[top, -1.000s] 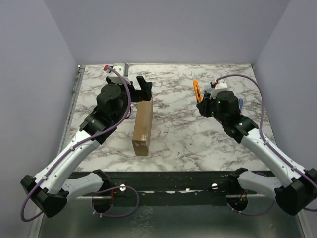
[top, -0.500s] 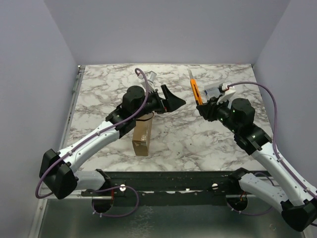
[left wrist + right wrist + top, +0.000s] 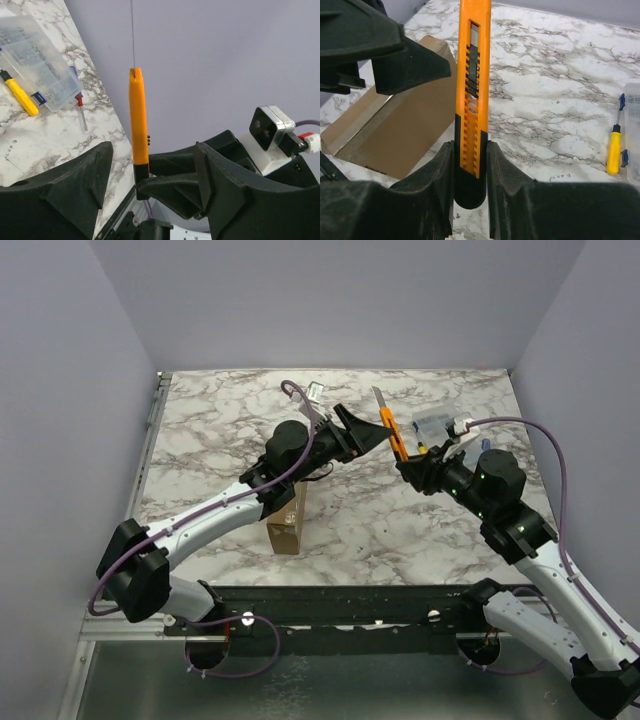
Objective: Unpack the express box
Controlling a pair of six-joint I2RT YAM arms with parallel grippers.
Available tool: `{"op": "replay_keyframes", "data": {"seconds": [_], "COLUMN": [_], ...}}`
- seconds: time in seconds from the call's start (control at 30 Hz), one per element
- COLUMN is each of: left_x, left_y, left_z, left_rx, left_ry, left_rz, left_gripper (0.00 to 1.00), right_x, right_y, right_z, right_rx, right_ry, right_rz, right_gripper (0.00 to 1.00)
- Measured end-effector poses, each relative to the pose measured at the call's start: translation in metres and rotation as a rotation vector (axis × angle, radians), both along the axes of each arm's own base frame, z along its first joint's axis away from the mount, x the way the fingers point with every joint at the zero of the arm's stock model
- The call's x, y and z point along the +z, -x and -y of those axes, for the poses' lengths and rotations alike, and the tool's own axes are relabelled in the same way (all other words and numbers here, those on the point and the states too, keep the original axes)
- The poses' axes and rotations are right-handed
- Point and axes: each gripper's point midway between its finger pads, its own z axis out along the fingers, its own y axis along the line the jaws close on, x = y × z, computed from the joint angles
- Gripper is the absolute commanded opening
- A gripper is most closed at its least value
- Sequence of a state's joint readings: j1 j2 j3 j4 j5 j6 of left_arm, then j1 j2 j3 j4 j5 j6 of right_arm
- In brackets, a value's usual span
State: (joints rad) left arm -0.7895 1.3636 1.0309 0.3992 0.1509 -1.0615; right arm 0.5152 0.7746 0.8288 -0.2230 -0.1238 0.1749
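Observation:
The express box is a plain brown cardboard box lying on the marble table, partly under my left arm; it also shows in the right wrist view. My right gripper is shut on the black end of an orange utility knife and holds it upright above the table, as the right wrist view shows. My left gripper is open, off the box, with its fingers on either side of the knife without touching it.
A clear plastic compartment case lies at the right of the table, with a yellow-handled screwdriver and a small red-handled screwdriver beside it. Purple walls enclose the table on three sides.
My left arm has swung away from the far end of the box and to the right, up to the knife. My right arm has lifted the raised knife a little higher.

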Motion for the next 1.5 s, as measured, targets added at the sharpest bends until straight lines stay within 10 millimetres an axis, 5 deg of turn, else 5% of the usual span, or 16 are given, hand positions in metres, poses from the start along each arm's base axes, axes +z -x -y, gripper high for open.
{"op": "replay_keyframes", "data": {"seconds": [0.27,0.57,0.77,0.83,1.0,1.07,1.27,1.5], "left_x": [-0.017,-0.002,0.002,0.003,0.000,0.005,0.028,0.053], "left_y": [0.000,-0.010,-0.016,-0.017,-0.022,-0.022,-0.015,0.001], "left_z": [0.030,0.039,0.044,0.045,0.050,0.051,0.044,0.013], "left_rx": [0.009,0.042,0.049,0.049,0.052,0.048,0.020,0.018], "left_ry": [0.034,0.090,0.108,0.112,0.102,0.113,0.173,0.273], "left_rz": [-0.050,-0.045,-0.052,-0.051,-0.050,-0.047,-0.002,0.027], "left_gripper": [0.54,0.47,0.23,0.10,0.00,0.00,0.00,0.00], "right_x": [0.000,0.008,0.013,0.013,0.017,0.017,0.007,0.022], "right_y": [0.003,0.010,0.014,0.014,0.015,0.015,0.012,0.021], "right_z": [0.002,0.006,0.008,0.009,0.013,0.014,0.019,-0.020], "right_rx": [-0.002,-0.002,-0.002,-0.004,-0.041,-0.058,-0.209,-0.012], "right_ry": [-0.001,-0.019,-0.028,-0.030,-0.070,-0.101,-0.320,-0.746], "right_rz": [0.003,0.033,0.050,0.049,0.035,0.009,-0.182,-0.224], "right_gripper": [0.01,0.01,0.01,0.11,0.81,0.99,1.00,0.97]}}
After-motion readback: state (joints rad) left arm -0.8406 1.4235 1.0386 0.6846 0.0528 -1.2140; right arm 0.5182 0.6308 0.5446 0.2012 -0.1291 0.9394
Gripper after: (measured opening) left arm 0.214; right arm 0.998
